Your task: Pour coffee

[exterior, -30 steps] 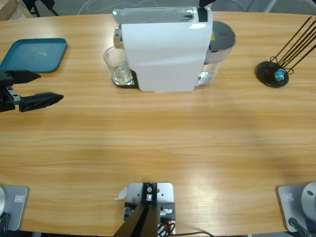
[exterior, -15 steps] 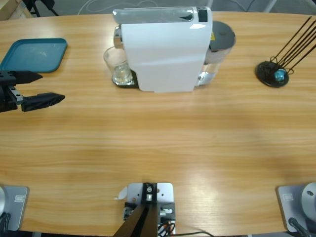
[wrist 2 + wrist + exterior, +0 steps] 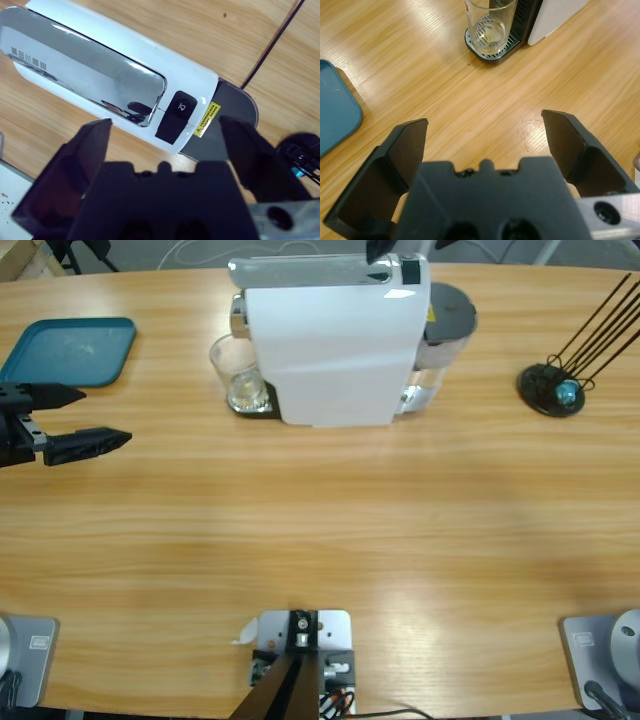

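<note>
— What is cut off or hard to see?

— My right gripper (image 3: 165,145) hangs above the coffee machine (image 3: 335,340), jaws spread wide with nothing in them; in the high view only a dark tip of it shows at the top edge. The machine's white body hides most of the drip tray (image 3: 490,50) from above. The teal tray (image 3: 70,350) runs off the left wrist view's edge.

— And the containers?

— The glass (image 3: 490,25) stands upright on the drip tray under the spout, clear, with no coffee to be seen in it. My left gripper (image 3: 85,418) is well apart from it, raised over the table (image 3: 320,530), jaws parted and holding nothing.
</note>
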